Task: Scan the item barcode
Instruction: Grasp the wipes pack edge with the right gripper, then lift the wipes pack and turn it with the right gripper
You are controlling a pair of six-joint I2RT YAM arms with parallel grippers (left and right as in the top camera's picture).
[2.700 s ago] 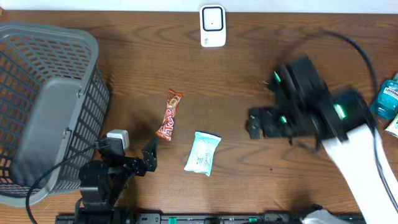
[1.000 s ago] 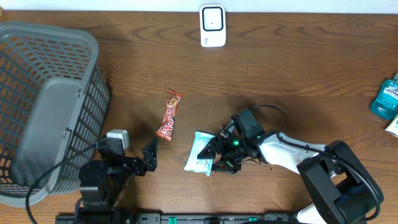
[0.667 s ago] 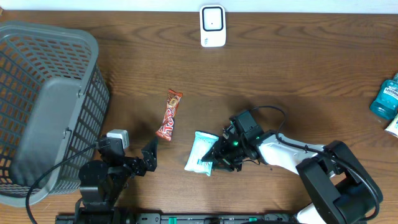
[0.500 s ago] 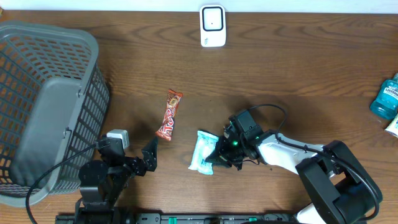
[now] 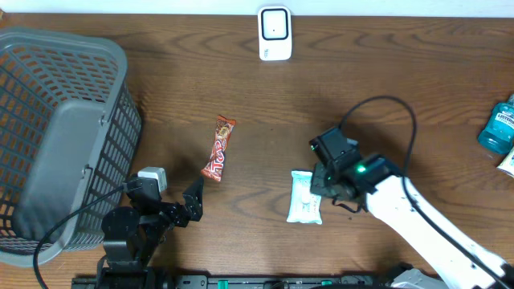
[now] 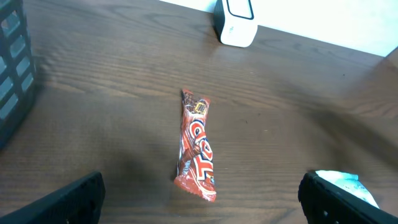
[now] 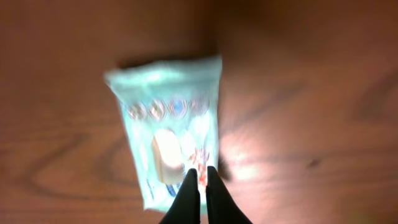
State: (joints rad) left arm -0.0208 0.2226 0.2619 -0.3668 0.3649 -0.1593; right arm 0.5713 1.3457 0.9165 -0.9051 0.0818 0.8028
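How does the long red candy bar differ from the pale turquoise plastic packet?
The red candy bar is long and narrow; the pale turquoise packet is wider and shorter. The bar lies untouched on the wooden table; the packet lies loose below the shut right gripper. The bar lies nearer the grey basket than the packet. Both are flat plastic packs.

A pale-blue snack packet, its print blurred, lies lengthwise right of centre on the wooden table, loose below the shut right gripper. The white barcode scanner stands upright at the far edge.
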